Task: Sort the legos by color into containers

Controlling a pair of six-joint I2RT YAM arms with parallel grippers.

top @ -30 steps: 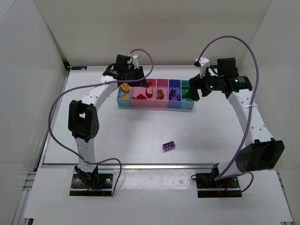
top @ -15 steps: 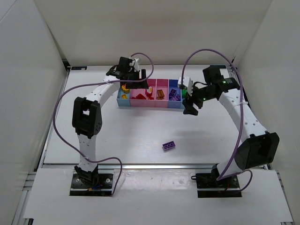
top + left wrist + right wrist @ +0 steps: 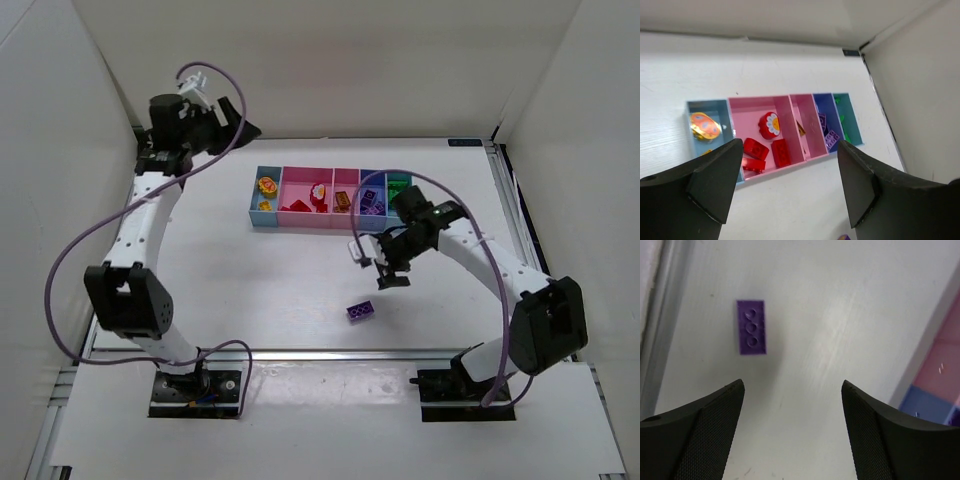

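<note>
One purple lego point(image 3: 361, 311) point(image 3: 751, 327) lies loose on the white table, in front of the containers point(image 3: 266, 221). My right gripper point(image 3: 386, 276) point(image 3: 792, 390) hovers open just behind it, nothing between its fingers. The containers point(image 3: 799, 161) form a joined row of light blue, pink, blue and green bins. They hold a yellow-orange piece point(image 3: 704, 125), a red flower piece point(image 3: 770, 123), red bricks point(image 3: 781, 152) and a purple brick point(image 3: 831, 137). My left gripper point(image 3: 238, 126) point(image 3: 790, 165) is raised high at the back left, open and empty, looking down on the row.
White walls close in the table at the back and on both sides. A metal rail point(image 3: 300, 353) runs along the near edge. Purple cables point(image 3: 75, 250) loop from both arms.
My left gripper opened over the left bins, then lifted away to the back left. My right arm swung from the green bin down and forward towards the loose purple lego.
</note>
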